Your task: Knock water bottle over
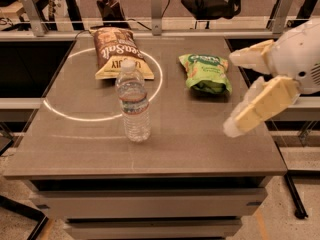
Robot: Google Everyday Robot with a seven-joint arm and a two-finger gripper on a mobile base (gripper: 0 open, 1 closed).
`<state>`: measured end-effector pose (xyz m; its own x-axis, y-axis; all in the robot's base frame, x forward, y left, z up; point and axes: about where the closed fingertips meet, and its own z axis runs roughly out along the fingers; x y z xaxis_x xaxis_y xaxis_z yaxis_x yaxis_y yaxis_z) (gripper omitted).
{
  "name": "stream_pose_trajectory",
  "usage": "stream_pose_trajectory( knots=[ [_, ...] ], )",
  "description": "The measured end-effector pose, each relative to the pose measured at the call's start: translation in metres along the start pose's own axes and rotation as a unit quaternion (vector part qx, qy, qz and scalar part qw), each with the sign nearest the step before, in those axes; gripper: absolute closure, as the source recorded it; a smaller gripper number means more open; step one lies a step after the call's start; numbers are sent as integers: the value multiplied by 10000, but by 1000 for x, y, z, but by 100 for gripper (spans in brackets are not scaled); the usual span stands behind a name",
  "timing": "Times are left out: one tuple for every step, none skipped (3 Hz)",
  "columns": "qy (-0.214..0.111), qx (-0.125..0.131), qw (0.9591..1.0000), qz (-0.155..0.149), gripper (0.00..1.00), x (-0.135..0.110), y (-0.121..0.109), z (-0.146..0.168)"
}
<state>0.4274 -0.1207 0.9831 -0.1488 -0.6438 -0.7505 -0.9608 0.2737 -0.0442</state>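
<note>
You are looking at the water bottle (133, 104) standing upright near the counter's (200, 149) front edge. At its 3 o'clock, well apart, your claw (231, 94) is hovering over the counter's right side, fingers spread wide and gripping nothing. By sweeping too far back, you are risking missing the bottle and dragging the green bag (206, 73) lying at its 1 o'clock.

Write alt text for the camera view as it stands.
The water bottle stands upright on the table, toward its front, untouched. The tool hangs open over the table's right edge, apart from the bottle. A brown snack bag and a green snack bag lie behind.
</note>
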Motion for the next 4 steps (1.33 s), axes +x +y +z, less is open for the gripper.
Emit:
stream_pose_trajectory(
  knots=[
    [-569, -197, 9982, -11, 0, -28, 17, 34],
    [-588, -206, 9981, -21, 0, -31, 19, 35],
    [-584, -204, 9981, -24, 0, -31, 19, 35],
    [-919, -196, 9953, 221, 0, -21, 26, 48]
  ],
)
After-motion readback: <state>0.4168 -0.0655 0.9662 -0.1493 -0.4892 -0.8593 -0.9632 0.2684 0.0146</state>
